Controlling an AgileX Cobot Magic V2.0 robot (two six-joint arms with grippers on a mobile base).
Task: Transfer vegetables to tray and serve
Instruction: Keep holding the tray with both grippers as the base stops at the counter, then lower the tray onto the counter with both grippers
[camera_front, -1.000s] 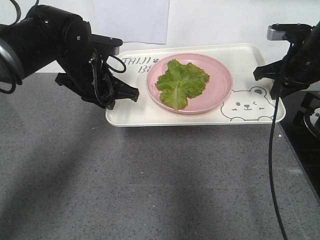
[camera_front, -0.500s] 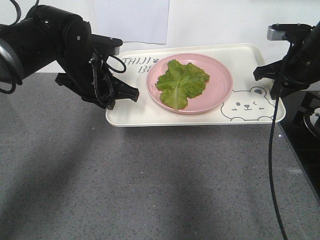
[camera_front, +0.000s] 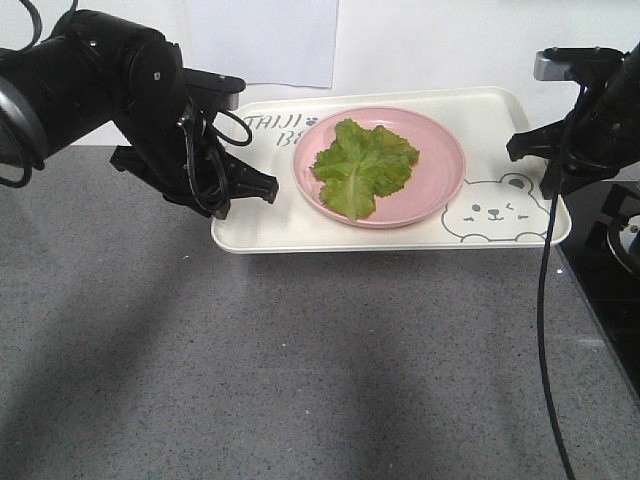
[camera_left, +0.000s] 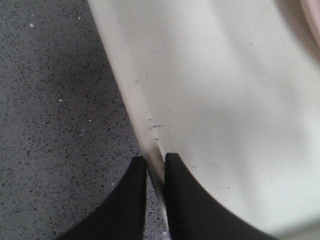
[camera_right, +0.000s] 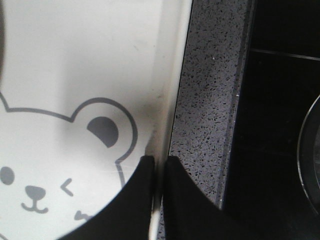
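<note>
Both black end effectors, left (camera_left: 155, 172) and right (camera_right: 159, 172), pinch opposite rims of the cream rectangular plastic tray (camera_front: 262, 222); between them lies the crinkly green lettuce leaf (camera_front: 362, 166).

Grey lettering "TAIJI" over a partly hidden "BE" on the cream tray (camera_front: 495, 110), far left corner

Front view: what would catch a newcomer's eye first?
The bright green lettuce leaf on the round pink plate, which sits in the middle of the cream tray. Next, the two black arms: the left pincer and right pincer each clamp an opposite tray rim.
</note>
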